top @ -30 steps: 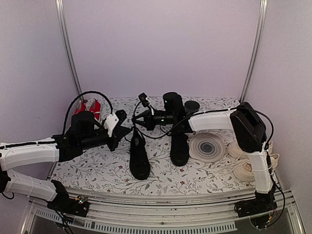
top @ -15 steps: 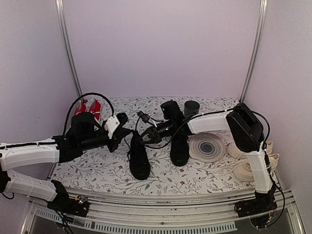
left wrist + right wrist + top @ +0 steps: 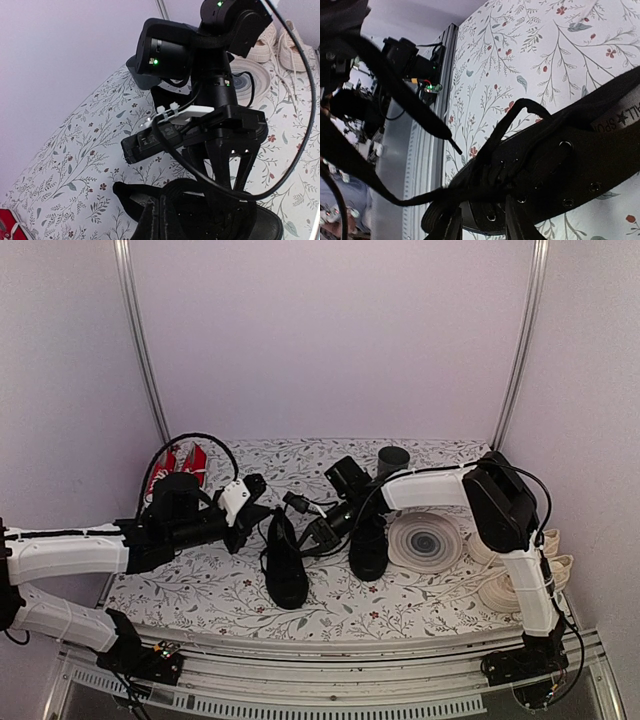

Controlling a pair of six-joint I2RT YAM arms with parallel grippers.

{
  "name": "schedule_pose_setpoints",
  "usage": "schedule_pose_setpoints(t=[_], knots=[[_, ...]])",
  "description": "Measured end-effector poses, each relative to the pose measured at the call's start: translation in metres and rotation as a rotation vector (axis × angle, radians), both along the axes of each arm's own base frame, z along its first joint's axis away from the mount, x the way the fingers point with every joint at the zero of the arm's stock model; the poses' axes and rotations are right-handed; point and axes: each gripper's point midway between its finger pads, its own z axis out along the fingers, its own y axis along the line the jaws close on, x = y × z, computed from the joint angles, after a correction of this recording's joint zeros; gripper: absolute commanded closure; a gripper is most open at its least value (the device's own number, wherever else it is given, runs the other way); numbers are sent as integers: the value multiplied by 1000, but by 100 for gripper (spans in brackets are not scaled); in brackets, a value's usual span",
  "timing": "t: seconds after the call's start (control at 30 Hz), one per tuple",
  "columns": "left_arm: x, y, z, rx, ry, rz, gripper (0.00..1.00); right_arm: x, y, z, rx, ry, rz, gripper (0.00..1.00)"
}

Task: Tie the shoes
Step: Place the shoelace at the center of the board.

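Two black low-top shoes lie on the flowered cloth: the left shoe (image 3: pixel 285 570) and the right shoe (image 3: pixel 368 545). My left gripper (image 3: pixel 258 512) is at the left shoe's collar. In the left wrist view its fingers (image 3: pixel 160 220) look pressed together, and a thin black lace (image 3: pixel 263 545) runs from them. My right gripper (image 3: pixel 318 535) is low over the left shoe's eyelets (image 3: pixel 580 150). Its fingers (image 3: pixel 452 225) are narrowly apart and straddle the lace crossing. A taut lace (image 3: pixel 395 197) and a loose lace end (image 3: pixel 420 117) cross the right wrist view. The right gripper also shows in the left wrist view (image 3: pixel 234 175).
Small red-and-white sneakers (image 3: pixel 180 462) stand at the back left. Cream sneakers (image 3: pixel 510 585) lie at the right edge beside a round coiled mat (image 3: pixel 425 540). A grey cup (image 3: pixel 392 458) stands at the back. The table's front rail (image 3: pixel 330 655) runs below the shoes.
My right gripper came down and to the right, from beside the left gripper to the left shoe's lacing. The left gripper barely moved.
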Motion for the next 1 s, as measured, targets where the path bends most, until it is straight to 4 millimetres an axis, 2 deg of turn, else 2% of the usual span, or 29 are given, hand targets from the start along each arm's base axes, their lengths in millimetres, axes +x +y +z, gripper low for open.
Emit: schedule_pose_setpoints(t=[0.13, 0.3, 0.5, 0.63, 0.83, 1.0], knots=[[4, -3, -13, 4, 41, 12, 100, 3, -4, -9, -51, -30, -17, 59], [10, -1, -32, 23, 97, 54, 100, 17, -7, -17, -107, -87, -64, 58], [16, 8, -39, 35, 120, 104, 100, 37, -16, -21, -163, -144, -133, 58], [9, 9, -31, 29, 117, 85, 100, 41, -19, -15, -156, -147, -142, 56], [-1, 11, -5, -17, 73, 53, 100, 46, -28, -12, -172, -121, -198, 51], [-7, 13, -13, 21, 95, 36, 100, 40, -51, 1, -161, -80, -285, 36]])
